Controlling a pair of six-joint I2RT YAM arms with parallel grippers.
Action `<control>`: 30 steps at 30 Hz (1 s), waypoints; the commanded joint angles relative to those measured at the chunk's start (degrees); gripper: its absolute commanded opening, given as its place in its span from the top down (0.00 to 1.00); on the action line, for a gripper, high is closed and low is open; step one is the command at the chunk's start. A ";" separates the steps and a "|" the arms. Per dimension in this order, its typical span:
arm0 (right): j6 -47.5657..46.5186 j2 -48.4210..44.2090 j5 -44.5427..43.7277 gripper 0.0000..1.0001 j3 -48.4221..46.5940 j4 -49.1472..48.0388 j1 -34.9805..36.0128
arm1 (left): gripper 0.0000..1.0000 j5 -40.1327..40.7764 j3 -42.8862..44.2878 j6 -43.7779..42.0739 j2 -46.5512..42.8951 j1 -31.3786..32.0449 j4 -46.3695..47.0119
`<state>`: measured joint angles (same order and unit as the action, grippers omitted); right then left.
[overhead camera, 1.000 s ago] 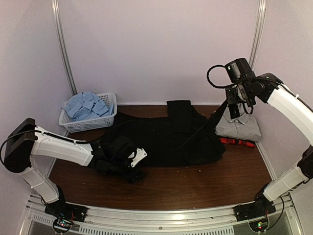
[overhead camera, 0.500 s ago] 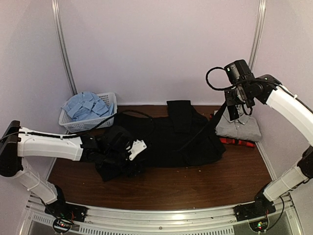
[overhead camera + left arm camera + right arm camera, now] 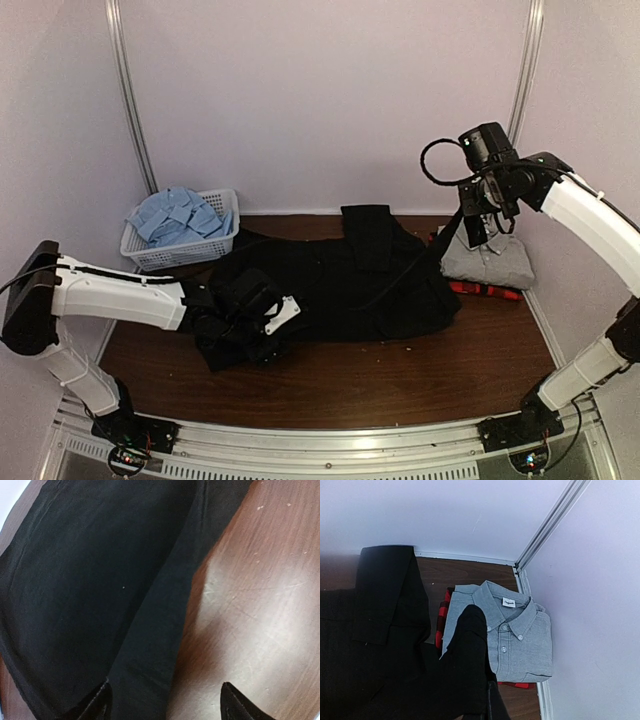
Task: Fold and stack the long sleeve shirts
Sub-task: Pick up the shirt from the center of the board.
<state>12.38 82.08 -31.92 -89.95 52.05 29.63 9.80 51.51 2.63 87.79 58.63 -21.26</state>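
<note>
Shows the black shirt (image 3: 350, 285) spread over the brown worktop (image 3: 400, 385), between the two tools. Places the left tool (image 3: 165, 707) low over the shirt's edge, with fingers (image 3: 95, 707) apart and clamped on nothing. Shows, in the left wrist view, a folded band of black cloth running forward from between those fingers, with bare worktop beside the right-hand finger. Shows, in the top view, a rumpled part of the same shirt under and just beside this tool. Places the right tool (image 3: 472, 228) well above the worktop, closed on one sleeve of the black shirt. Traces that sleeve as a taut, slanting strip from the tool down to the body of the shirt. Locates the grey shirt (image 3: 520, 645), folded with collar and buttons upward, below the right tool. Sets it on the folded red-and-black plaid shirt (image 3: 490, 292), of which only the edges show. Locates the light blue shirt (image 3: 175, 215) heaped in the white mesh basket (image 3: 185, 255), beyond the left tool and apart from it, far from the right tool.
</note>
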 commanded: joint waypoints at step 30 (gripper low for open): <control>-0.60 -0.32 -1.16 1.00 -2.01 1.65 -3.17 | 0.68 18.96 4.98 4.44 8.14 0.29 -16.66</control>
<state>11.94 82.37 -31.73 -90.50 53.34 27.11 28.12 55.61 7.16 95.11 58.98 -36.40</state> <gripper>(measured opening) 0.008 0.346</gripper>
